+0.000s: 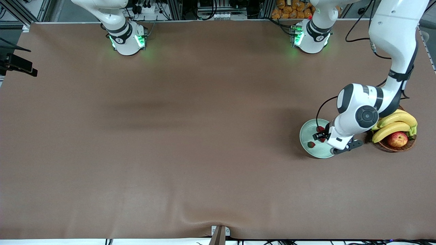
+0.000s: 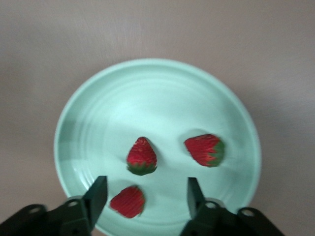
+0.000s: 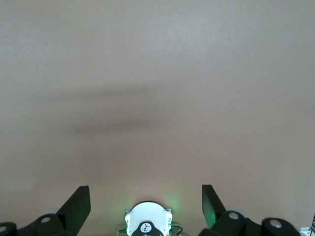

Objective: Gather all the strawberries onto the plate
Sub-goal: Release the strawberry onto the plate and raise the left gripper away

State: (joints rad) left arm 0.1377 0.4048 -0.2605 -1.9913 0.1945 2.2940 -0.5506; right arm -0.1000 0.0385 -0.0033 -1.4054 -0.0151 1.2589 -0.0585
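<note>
While the front view hides one, the left wrist view shows three strawberries in the plate, left gripper fingers released above it. Right gripper, fingers spread, waits over bare brown surface.

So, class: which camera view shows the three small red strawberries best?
The left wrist view: all three small red strawberries lie unobstructed in the round mint-green plate, below the open left hand. The front view shows them tiny, partly hidden by the arm. The right wrist view shows none.

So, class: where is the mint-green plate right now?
The plate sits toward the left arm's end of the table, beside the fruit basket, under the open left gripper, holding three strawberries.
</note>
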